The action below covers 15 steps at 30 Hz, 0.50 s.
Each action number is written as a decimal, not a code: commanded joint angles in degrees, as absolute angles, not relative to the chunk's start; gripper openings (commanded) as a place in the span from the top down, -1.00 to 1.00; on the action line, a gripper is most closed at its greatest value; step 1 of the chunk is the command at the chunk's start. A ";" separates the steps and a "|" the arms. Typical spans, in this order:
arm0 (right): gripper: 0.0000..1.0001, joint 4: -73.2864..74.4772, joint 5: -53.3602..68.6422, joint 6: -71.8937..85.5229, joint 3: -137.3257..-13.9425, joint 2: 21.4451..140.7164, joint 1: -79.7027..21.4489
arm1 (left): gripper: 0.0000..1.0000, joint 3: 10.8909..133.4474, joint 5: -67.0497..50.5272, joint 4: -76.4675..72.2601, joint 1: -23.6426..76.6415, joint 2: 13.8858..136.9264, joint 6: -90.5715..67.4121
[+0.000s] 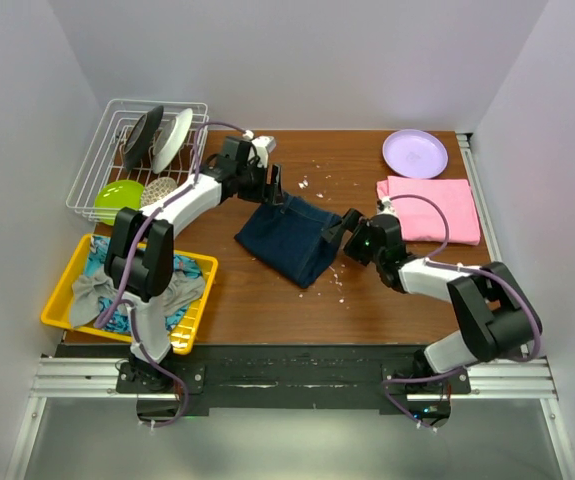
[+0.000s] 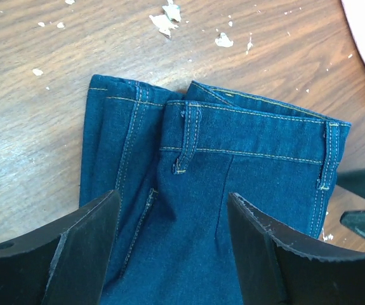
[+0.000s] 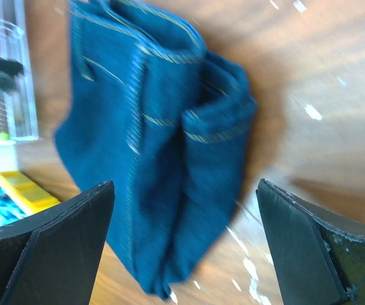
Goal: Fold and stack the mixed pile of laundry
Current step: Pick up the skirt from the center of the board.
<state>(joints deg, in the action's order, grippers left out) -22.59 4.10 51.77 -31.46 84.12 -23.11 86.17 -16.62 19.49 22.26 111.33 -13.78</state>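
Centre of tabletop (image 1: 267,310): folded dark blue denim garment (image 1: 292,238), hemmed in by left tool (image 1: 275,185) at its 11 and right tool (image 1: 339,228) at its 3, both spread wide. Open wood at its 6 and 12. Corners blocked: white wire dish rack (image 1: 157,102) at 10, shallow yellow plastic tray (image 1: 65,282) at 8, folded pink shirt (image 1: 437,208) and round lilac plate (image 1: 415,153) at 2.

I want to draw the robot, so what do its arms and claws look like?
The left arm and right arm have white tubes between chunky black joints. Thin purple cables loop along them. The left claw and right claw each have two black, wedge-shaped fingers with rough edges.
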 commanded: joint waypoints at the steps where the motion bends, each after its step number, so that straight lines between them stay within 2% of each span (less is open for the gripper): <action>1: -0.97 -36.64 4.75 55.19 -31.02 89.20 -24.17 | -0.46 89.38 -18.81 20.13 22.15 111.27 -11.87; 7: -0.97 -35.08 3.79 55.81 -33.22 94.92 -24.61 | -0.44 90.17 -16.18 23.29 22.06 111.27 -9.68; 11: -0.88 -30.42 1.58 54.84 -34.97 95.18 -24.61 | -0.43 90.18 -14.94 24.87 21.53 110.66 -8.70; 14: -0.36 -26.47 1.23 53.27 -39.27 97.29 -24.17 | -0.43 90.09 -14.76 25.84 21.36 110.39 -8.17; 15: -0.06 -22.97 1.23 51.26 -40.94 97.90 -23.73 | -0.43 90.09 -14.85 26.19 21.27 110.39 -8.00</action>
<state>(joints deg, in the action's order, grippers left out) -31.00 3.79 54.61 -35.03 95.50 -24.36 87.81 -15.40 24.36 22.11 111.63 -10.26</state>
